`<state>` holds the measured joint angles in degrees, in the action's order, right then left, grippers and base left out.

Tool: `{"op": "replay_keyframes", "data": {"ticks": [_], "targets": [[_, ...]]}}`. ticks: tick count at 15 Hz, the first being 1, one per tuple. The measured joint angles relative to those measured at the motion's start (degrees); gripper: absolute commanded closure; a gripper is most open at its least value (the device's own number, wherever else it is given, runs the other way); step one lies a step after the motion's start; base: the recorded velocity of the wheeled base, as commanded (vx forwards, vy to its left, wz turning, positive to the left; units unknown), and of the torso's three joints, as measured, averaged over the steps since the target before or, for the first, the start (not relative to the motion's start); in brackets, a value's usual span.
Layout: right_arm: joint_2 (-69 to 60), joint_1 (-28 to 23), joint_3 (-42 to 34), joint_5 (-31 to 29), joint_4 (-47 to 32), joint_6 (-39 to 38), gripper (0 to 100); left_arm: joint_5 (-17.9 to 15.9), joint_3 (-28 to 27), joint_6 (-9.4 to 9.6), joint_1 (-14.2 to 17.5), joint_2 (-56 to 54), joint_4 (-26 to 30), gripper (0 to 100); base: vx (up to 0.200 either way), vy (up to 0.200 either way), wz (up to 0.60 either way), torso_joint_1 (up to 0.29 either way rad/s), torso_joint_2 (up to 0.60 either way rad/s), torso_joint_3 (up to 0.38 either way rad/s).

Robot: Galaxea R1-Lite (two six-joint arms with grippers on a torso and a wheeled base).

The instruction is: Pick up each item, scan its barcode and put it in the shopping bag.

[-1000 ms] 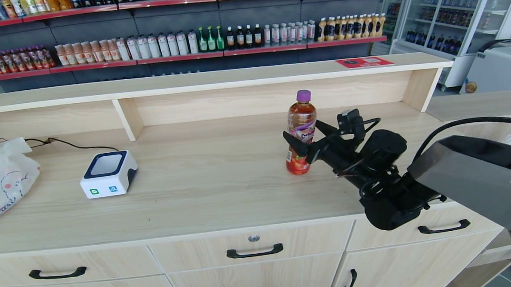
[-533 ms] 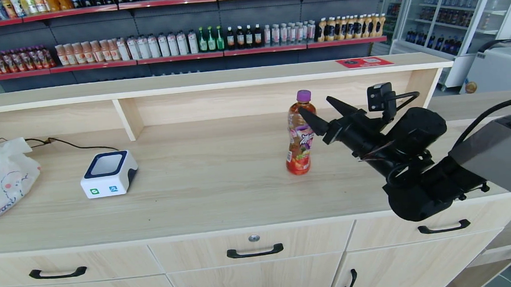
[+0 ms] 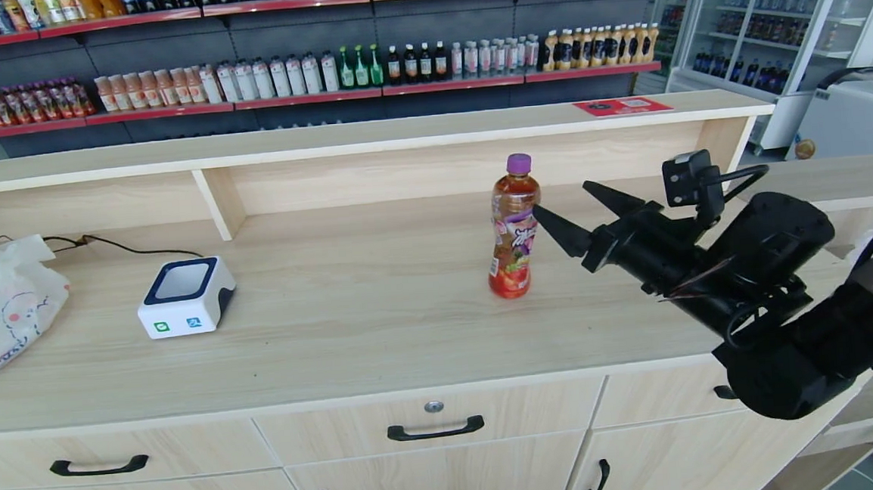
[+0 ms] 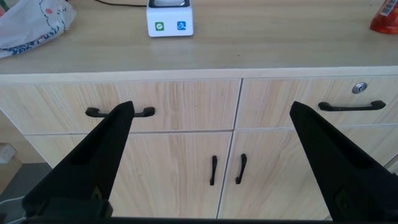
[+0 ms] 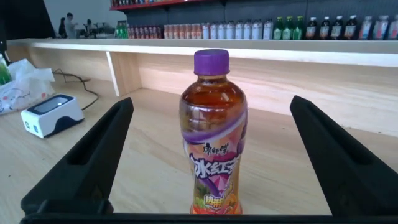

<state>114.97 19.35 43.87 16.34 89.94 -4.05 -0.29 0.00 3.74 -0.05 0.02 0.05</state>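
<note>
While the left gripper [image 4: 211,109] hangs open before the drawers [image 4: 180,99], the white crinkled plastic shopping bag [image 3: 0,302] and white box scanner [image 3: 186,294] sit at the left of the pale wooden counter [image 3: 351,333]. Right of centre stands the clear plastic bottle of reddish tea with a purple cap [image 3: 515,225]: probably full, weighty, stiff but slick, best taken at its labelled waist. Just beside it the right gripper [image 3: 562,198] gapes, empty.

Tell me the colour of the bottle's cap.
Purple. The cap on the bottle shows best in the right wrist view.
</note>
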Motion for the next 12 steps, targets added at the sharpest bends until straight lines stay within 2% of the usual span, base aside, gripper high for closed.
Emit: {"op": "replay_keyframes", "data": {"ticks": [2, 4, 12], "targets": [[-2.1, -0.1, -6.0, 0.0, -0.1, 0.9, 0, 0.0, 0.0, -0.05, 0.0, 0.0, 0.0, 0, 0.2, 0.0, 0.0, 0.002, 0.0, 0.0], [-3.4, -0.4, -7.2, 0.0, 0.2, 1.1, 0, 0.0, 0.0, 0.02, 0.0, 0.0, 0.0, 0, 0.2, 0.0, 0.0, -0.005, -0.01, 0.005], [-3.9, -1.1, -9.4, -0.1, 0.0, 1.5, 0, 0.0, 0.0, -0.09, 0.0, 0.0, 0.0, 0, 0.0, 0.0, 0.0, 0.003, 0.01, -0.001]]}}
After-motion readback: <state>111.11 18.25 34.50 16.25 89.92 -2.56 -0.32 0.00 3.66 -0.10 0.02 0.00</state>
